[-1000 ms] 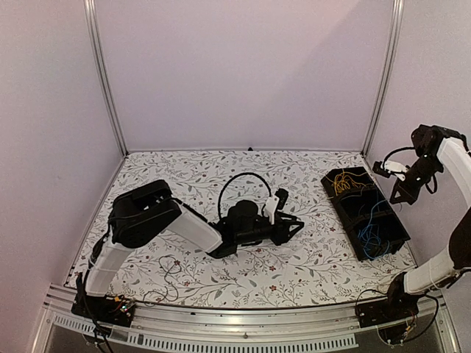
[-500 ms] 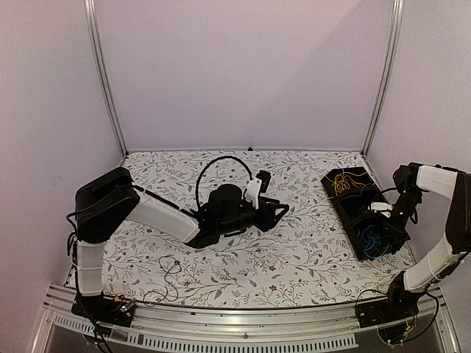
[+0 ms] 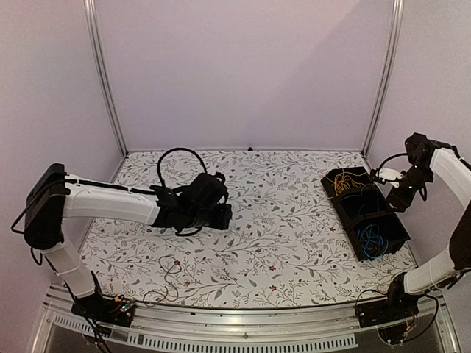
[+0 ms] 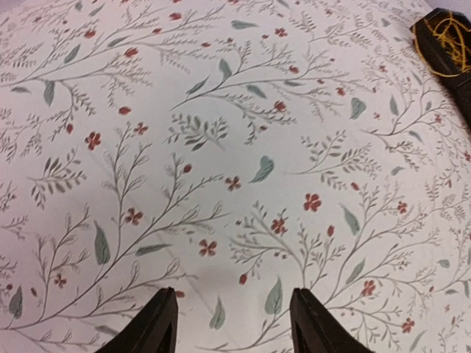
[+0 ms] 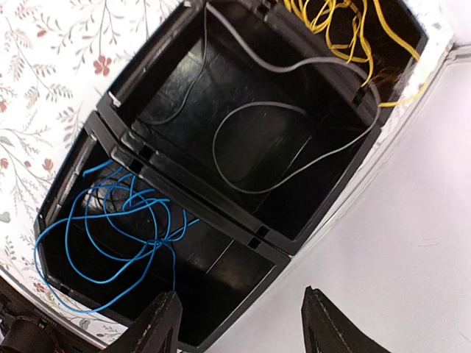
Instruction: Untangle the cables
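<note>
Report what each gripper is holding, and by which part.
Nothing. The left gripper is open over bare tablecloth; the right gripper is open near the tray.

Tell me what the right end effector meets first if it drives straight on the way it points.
Most likely the black tray, at the end compartment holding the blue cable. The open right end effector hangs above it, but exact depth is unclear.

tray [image 5: 221, 213] on table [image 3: 294, 243], right side | cables [image 5: 158, 241] in tray's far, middle, near compartments
</note>
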`<state>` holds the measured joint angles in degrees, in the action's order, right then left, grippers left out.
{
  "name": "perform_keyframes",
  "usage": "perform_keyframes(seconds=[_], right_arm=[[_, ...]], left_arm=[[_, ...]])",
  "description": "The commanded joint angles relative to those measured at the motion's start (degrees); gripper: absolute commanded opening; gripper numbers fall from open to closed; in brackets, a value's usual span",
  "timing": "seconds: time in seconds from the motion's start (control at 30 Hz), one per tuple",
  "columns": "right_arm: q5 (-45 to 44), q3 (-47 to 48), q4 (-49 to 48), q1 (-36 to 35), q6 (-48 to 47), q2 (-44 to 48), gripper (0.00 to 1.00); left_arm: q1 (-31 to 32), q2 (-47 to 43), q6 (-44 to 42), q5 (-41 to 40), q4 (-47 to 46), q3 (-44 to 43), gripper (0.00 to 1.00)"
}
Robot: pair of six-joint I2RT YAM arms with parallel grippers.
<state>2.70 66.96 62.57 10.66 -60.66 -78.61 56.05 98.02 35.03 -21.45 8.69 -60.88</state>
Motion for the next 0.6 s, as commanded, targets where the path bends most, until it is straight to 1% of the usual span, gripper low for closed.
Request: perform_keyframes(seconds=[0.0, 0.1, 0.17, 0.23, 0.3, 0.4, 0.5, 0.57], right_arm=[[3.5, 2.1, -0.1, -3.9, 3.0, 1.7, 0.61], [7.5, 2.4, -3.4, -7.7, 5.5, 2.0, 0.62], [10.3, 2.9, -5.1, -10.1, 6.3, 2.1, 0.62], [14.0, 4.2, -6.1, -13.6, 6.9, 1.7, 0.62], [19.5, 5.7, -6.1, -15.5, 7.4, 0.9, 0.62], [24.2, 6.6, -6.5, -18.4, 8.4, -0.9, 0.62], [24.6, 5.3, -8.2, -21.9, 9.1, -2.3, 0.62], [24.2, 4.2, -9.3, -24.0, 9.6, -3.3, 0.62]], left_arm=[[-0.7, -6.8, 14.6, -1.0, 25.4, 4.8, 0.53], [-0.5, -11.5, 20.6, 2.6, 29.8, 9.6, 0.49], [0.0, -14.0, 21.3, 3.8, 31.5, 11.9, 0.47], [0.4, -15.7, 21.9, 3.8, 34.3, 12.9, 0.48], [0.6, -16.4, 20.8, 4.0, 36.5, 13.6, 0.51], [1.0, -16.3, 18.3, 3.6, 39.9, 12.9, 0.55], [1.1, -15.2, 15.2, 1.9, 42.0, 12.2, 0.57], [1.0, -13.2, 12.2, 1.6, 42.7, 11.5, 0.56]])
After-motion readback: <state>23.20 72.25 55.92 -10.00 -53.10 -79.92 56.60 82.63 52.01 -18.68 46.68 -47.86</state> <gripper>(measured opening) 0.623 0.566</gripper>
